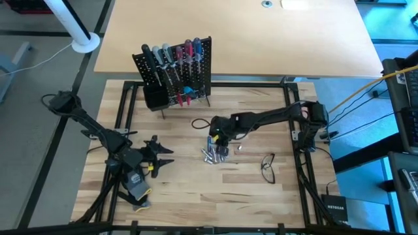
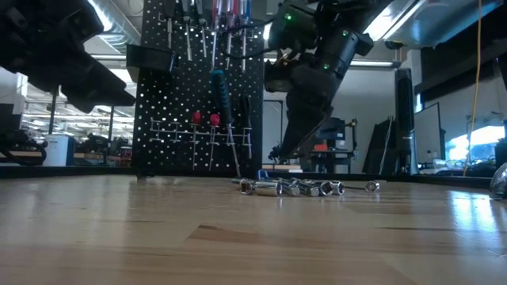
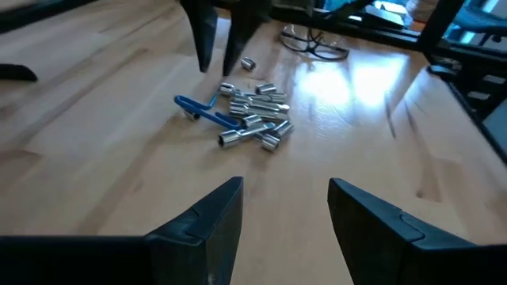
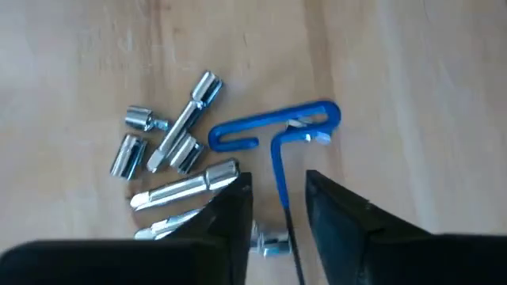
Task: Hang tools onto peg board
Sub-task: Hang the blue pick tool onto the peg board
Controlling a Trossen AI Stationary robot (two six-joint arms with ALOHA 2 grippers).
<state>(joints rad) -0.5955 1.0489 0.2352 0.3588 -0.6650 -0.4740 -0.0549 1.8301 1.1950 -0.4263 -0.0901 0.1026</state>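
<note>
The peg board point(image 1: 175, 72) stands upright at the far side of the wooden table point(image 1: 196, 196), already carrying a row of screwdrivers point(image 1: 173, 55) with black, grey, red and blue handles; a teal-handled one point(image 2: 219, 91) hangs lower down in the low view. A black bin point(image 1: 154, 96) sits at its lower corner. So most of the hanging looks done.

Left on the table: a cluster of small silver sockets and bits point(image 1: 214, 154), lying loose mid-table, well apart from the board. Among them is a blue bent-wire tool point(image 4: 273, 131), flat on the wood, touching or just beside the nearest silver pieces.

The right gripper point(image 1: 216, 139) hovers directly over that pile. In the right wrist view its fingers point(image 4: 230, 214) are parted a little, straddling the blue tool's long leg, nothing pinched between them as far as I can tell. The left wrist view shows the same two fingertips just above the wood on the far side of the blue tool. Judgement: a grasp on the blue tool is being set up or was just let go; cannot tell which.

The left gripper point(image 1: 160, 158) waits at the left side of the table, fingers part open, empty, pointing toward the pile, which is well apart from it.

A pair of eyeglasses point(image 1: 268, 167) lies to the right of the pile, a dark loop point(image 1: 199, 123) near the board.
</note>
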